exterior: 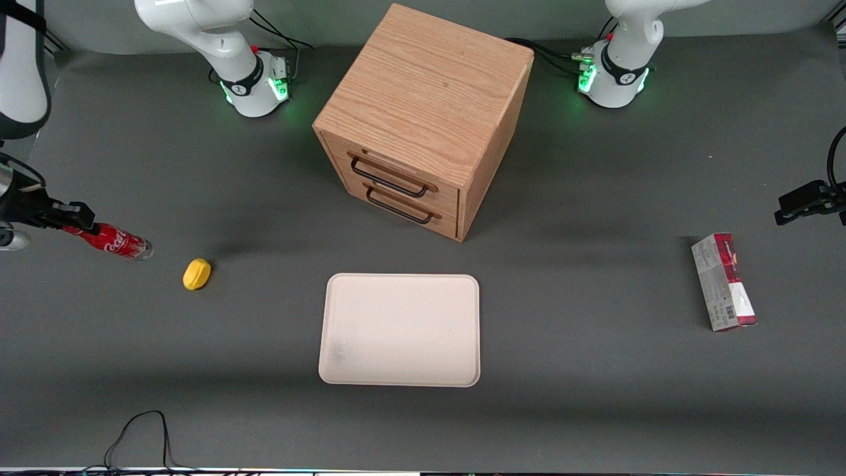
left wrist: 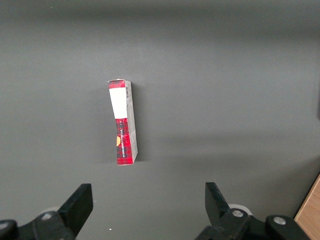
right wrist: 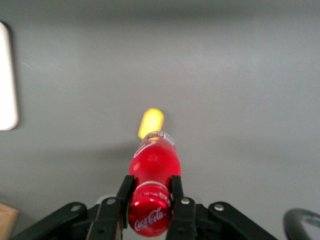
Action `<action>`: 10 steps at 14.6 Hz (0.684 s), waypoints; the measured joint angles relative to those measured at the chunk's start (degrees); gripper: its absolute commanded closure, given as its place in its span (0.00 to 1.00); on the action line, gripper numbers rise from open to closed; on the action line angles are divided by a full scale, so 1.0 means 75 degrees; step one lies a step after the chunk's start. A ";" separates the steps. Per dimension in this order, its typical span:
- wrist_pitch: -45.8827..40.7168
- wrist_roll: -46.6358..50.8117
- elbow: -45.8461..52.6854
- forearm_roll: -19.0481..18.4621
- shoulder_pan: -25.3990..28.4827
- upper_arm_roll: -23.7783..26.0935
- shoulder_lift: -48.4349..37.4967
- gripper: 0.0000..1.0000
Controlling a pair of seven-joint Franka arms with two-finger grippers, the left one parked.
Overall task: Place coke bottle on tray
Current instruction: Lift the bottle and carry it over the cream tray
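Note:
My right gripper (exterior: 74,223) hangs at the working arm's end of the table, shut on the neck of the coke bottle (exterior: 114,240). The bottle is lifted off the table and upright, its clear base pointing down. In the right wrist view the two fingers (right wrist: 123,192) clamp just under the red cap, with the coke bottle (right wrist: 152,162) stretching away from my gripper (right wrist: 150,190). The cream-white tray (exterior: 400,329) lies flat with nothing on it, in front of the drawer cabinet and nearer the front camera; an edge of the tray (right wrist: 7,80) shows in the wrist view.
A small yellow object (exterior: 197,274) lies on the table between the bottle and the tray. A wooden two-drawer cabinet (exterior: 423,119) stands farther from the camera than the tray. A red-and-grey carton (exterior: 724,281) lies toward the parked arm's end.

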 measured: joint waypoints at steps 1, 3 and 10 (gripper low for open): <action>-0.0464 0.0227 0.0589 0.0061 -0.0012 0.0192 0.0157 1.00; -0.1357 0.0739 0.1818 0.0093 -0.0093 0.0650 0.0506 1.00; -0.2749 0.3025 0.4997 0.0053 -0.0446 0.3054 0.1931 1.00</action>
